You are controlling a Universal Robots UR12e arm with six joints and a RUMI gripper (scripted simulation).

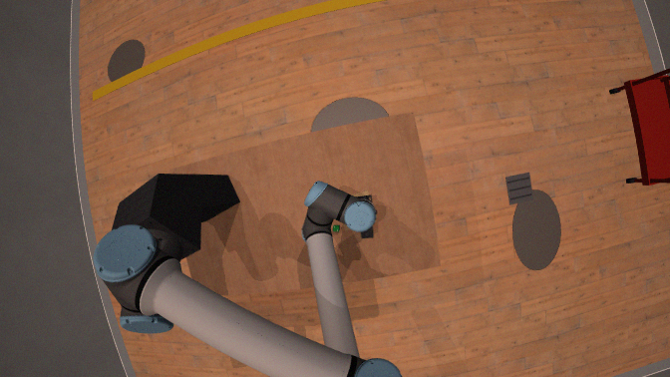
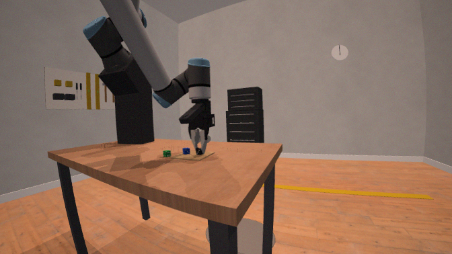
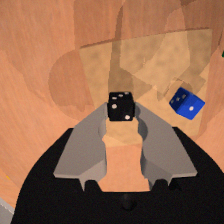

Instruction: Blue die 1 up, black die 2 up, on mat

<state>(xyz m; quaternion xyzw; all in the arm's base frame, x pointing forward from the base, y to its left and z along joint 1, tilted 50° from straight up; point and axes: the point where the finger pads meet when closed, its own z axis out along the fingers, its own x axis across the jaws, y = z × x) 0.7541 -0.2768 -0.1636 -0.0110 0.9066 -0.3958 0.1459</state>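
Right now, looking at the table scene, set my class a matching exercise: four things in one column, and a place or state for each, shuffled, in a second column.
Things:
1. black die
2. blue die
3. green die
4. gripper

Places or states:
A. on the bare table top, off the mat
B. shut on a die, low over the mat
C. gripped between two grey fingers
D. by the mat's edge, not gripped

Pairs: 1-C, 2-D, 3-A, 4-B
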